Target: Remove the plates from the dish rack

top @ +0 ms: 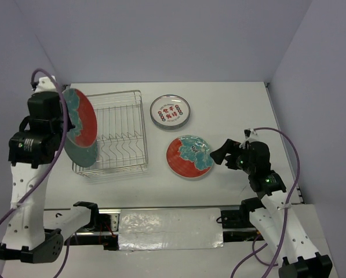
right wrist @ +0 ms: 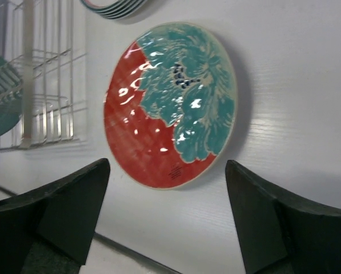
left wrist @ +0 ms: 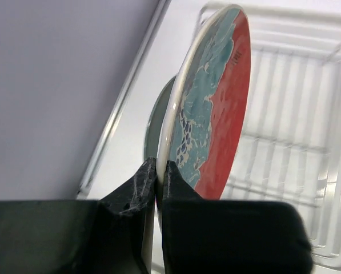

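Observation:
My left gripper is shut on the rim of a red-and-teal floral plate, holding it on edge above the left end of the silver wire dish rack. In the left wrist view the jaws pinch the plate's white rim, with the plate standing upright. A plain dark teal plate still stands in the rack behind it and shows in the left wrist view. A second floral plate lies flat on the table. My right gripper is open and empty just right of it.
A stack of white plates with red and green characters lies on the table right of the rack. The right wrist view shows the flat floral plate, the rack and the stack's edge. Walls close in on three sides.

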You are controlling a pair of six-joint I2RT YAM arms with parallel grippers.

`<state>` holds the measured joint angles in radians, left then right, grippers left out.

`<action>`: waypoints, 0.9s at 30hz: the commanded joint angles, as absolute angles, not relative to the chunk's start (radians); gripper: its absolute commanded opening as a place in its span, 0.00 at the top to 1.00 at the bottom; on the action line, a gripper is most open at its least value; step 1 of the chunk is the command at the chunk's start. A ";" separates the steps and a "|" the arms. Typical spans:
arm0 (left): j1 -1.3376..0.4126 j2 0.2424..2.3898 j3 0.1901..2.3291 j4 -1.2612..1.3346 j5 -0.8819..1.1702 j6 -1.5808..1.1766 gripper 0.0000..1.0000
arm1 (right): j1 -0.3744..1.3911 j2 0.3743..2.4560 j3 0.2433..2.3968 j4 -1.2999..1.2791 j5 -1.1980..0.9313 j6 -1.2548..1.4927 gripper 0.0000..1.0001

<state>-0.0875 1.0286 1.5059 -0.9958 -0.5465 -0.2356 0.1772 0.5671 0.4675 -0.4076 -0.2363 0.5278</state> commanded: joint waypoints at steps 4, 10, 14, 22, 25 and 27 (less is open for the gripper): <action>-0.095 0.870 1.557 -0.786 -0.044 -0.363 1.00 | 0.186 0.503 0.502 -0.116 -0.667 0.638 0.00; -0.095 0.675 1.239 -0.417 0.429 -0.652 1.00 | 0.221 0.488 0.535 0.176 -0.773 0.796 0.00; -0.095 0.589 1.077 -0.197 0.569 -0.819 1.00 | 0.250 0.511 0.609 0.118 -0.703 0.776 0.00; -0.095 0.528 0.901 -0.063 0.703 -0.894 1.00 | 0.498 0.661 0.601 0.173 -0.511 0.775 0.04; -0.095 0.522 0.865 -0.046 0.713 -0.897 1.00 | 0.586 0.757 0.626 0.213 -0.479 0.779 0.07; -0.095 0.522 0.841 -0.028 0.724 -0.900 1.00 | 0.635 0.794 0.644 0.221 -0.451 0.772 0.14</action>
